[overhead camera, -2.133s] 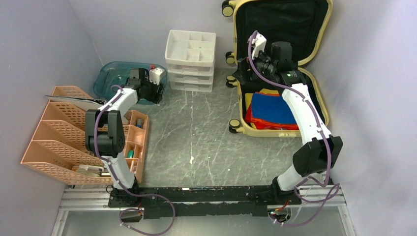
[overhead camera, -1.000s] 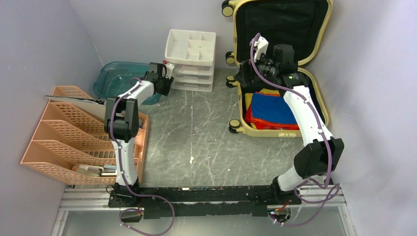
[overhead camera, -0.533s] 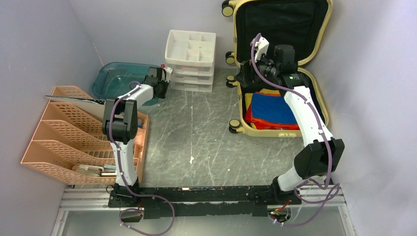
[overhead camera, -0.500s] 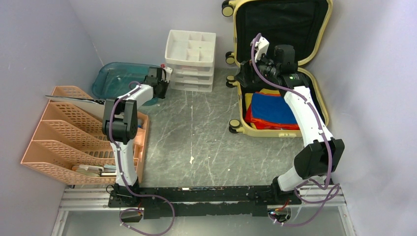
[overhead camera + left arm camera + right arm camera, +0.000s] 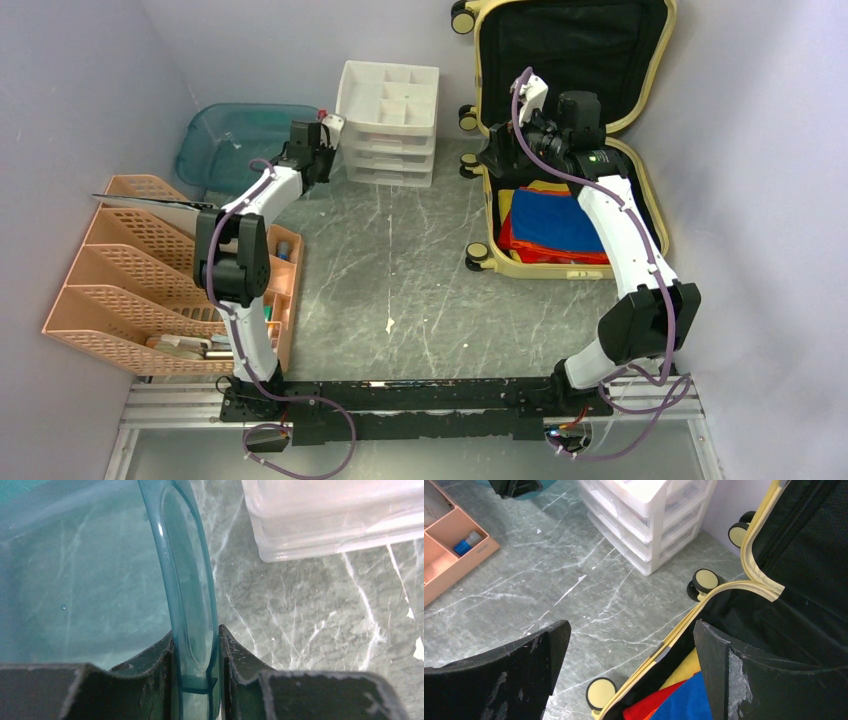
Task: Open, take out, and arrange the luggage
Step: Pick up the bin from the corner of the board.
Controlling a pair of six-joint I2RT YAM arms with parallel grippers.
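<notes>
Rim of the teal tray (image 5: pixel 186 565) is sitting pinched in my left claw (image 5: pixel 196 630), one finger inside the wall, one outside. White drawer unit (image 5: pixel 325 520) is standing ahead and right of that claw, apart from the tray. I am holding my right claw (image 5: pixel 629 625) spread wide, gripping nothing. The luggage (image 5: pixel 809 540) is lying open just below and right of it, folded red, blue and yellow cloths (image 5: pixel 684 700) showing inside.
</notes>
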